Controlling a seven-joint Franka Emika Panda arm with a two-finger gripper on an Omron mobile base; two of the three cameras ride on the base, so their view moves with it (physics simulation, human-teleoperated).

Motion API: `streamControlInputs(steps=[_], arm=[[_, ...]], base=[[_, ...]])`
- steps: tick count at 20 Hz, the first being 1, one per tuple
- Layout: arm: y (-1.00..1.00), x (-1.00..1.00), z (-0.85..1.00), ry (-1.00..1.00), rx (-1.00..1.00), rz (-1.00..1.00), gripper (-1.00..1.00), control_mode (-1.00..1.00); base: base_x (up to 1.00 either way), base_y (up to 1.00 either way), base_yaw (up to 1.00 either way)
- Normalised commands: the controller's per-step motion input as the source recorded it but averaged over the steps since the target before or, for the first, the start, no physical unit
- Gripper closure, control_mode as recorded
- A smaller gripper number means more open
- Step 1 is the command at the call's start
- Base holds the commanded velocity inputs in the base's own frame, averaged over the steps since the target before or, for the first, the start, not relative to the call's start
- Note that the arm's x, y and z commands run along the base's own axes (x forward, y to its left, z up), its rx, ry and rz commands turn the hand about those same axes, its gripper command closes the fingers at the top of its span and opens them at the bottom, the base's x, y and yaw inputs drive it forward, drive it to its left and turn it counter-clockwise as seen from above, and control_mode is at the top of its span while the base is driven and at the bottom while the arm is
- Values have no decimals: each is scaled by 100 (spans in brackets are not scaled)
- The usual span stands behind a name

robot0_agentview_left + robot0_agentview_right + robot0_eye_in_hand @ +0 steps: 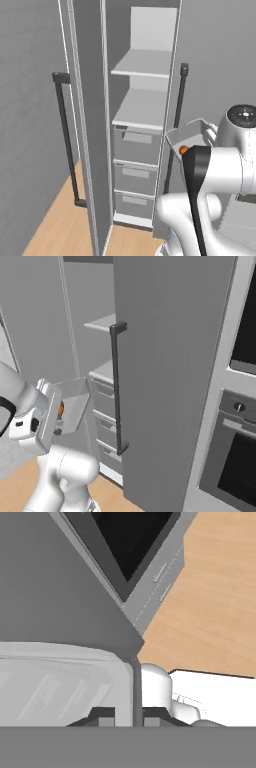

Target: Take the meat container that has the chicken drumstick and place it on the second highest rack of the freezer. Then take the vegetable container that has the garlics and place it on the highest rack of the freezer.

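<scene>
Arm [200, 185] hiding meat container [187, 135], drumstick [183, 149] half-seen

The arm's dark-jointed link covers most of the meat container [192, 134] in the left base view, leaving its far rim and a small orange bit of the chicken drumstick [183, 149]; the bone end is hidden. In the right base view the white hand hides the drumstick except for a sliver. The freezer [142, 150] is cut off by the top edge, and its open door hides part of the second highest rack [104, 371]. In the hand view the tool [128, 716] shows just its fingertips, pinched on the container's wall.
</scene>
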Motion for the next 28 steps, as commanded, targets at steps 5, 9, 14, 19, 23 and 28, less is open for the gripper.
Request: streamControlInputs(steps=[5, 9, 14, 19, 23, 28], arm=[[0, 0, 0, 0, 0, 0, 100, 100], [0, 0, 0, 0, 0, 0, 100, 100], [0, 0, 0, 0, 0, 0, 100, 100], [0, 0, 0, 0, 0, 0, 100, 100], [0, 0, 0, 0, 0, 0, 100, 100], [11, 35, 0, -1, 15, 0, 100, -100]], base=[[86, 8, -13], [79, 64, -13], [36, 43, -24], [10, 0, -31], [39, 39, -26], [11, 9, 0]])
